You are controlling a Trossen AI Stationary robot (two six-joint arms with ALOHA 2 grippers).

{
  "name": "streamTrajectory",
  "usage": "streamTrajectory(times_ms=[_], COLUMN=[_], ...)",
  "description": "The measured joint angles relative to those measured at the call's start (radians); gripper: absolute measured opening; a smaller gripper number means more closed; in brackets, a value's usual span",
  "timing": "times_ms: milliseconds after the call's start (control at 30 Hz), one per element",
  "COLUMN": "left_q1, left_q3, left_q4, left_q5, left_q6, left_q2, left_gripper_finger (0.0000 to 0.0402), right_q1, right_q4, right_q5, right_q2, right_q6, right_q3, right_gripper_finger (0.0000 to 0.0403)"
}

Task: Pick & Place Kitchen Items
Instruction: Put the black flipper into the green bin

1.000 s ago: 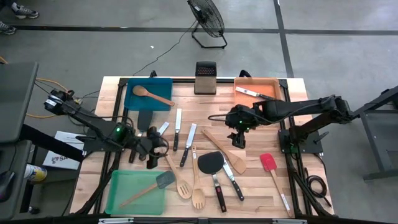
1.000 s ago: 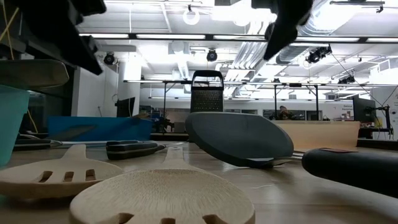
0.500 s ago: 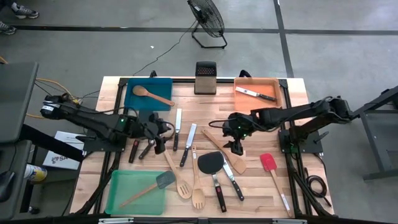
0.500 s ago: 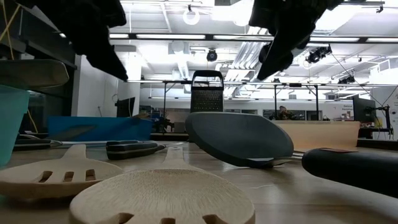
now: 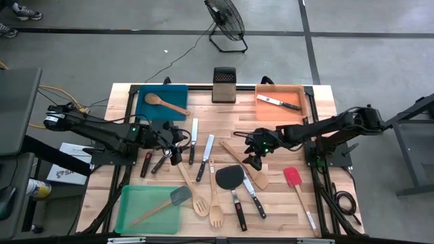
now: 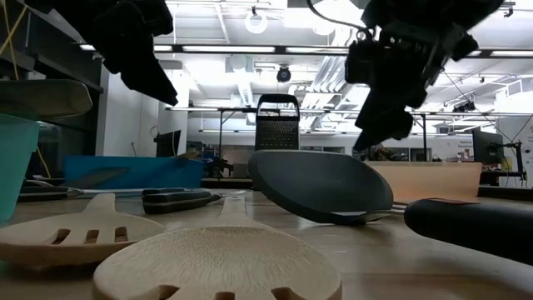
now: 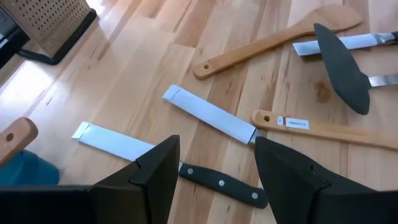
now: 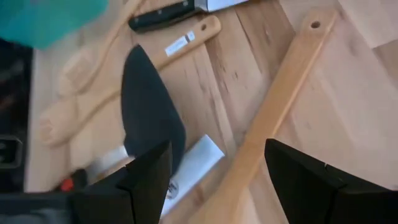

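The left gripper (image 5: 178,146) hangs open and empty over the table (image 5: 325,169), its fingers (image 7: 155,177) spread above a black-handled knife (image 7: 171,163) whose handle lies between them and whose blade points away toward the grater (image 5: 223,84); a second knife (image 7: 211,116) lies just beyond, roughly parallel. The right gripper (image 5: 253,158) is also open and holds nothing; below its fingers (image 8: 146,180) lie a long wooden spatula (image 8: 273,118), running lengthwise away from the gripper, and a black spatula (image 8: 149,112) beside it. Three trays are on the table: a blue tray (image 5: 146,108) holding one wooden spoon (image 5: 165,103), an orange tray (image 5: 264,110) holding one knife (image 5: 279,102), and a green tray (image 5: 135,213) with one grey spatula (image 5: 163,205) lying slantwise across it. One red spatula (image 5: 298,188) lies near the right edge, handle toward the front.
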Motion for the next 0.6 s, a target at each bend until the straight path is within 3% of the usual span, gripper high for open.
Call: streamTrajectory(times_ms=[300,600], left_q1=[0.000,0.000], left_q3=[0.000,0.000], left_q4=[0.003,0.007], left_q5=[0.001,0.001], left_q6=[-0.006,-0.007], left_q2=[0.000,0.000], left_gripper_finger=[0.0204,0.0204], right_q1=[0.001,0.060], right_q4=[0.271,0.390], right_q5=[-0.029,-0.005], right_q2=[0.000,0.058], right_q6=[0.230,0.311], right_q3=[-0.155,-0.176], right_gripper_finger=[0.0249,0.0248])
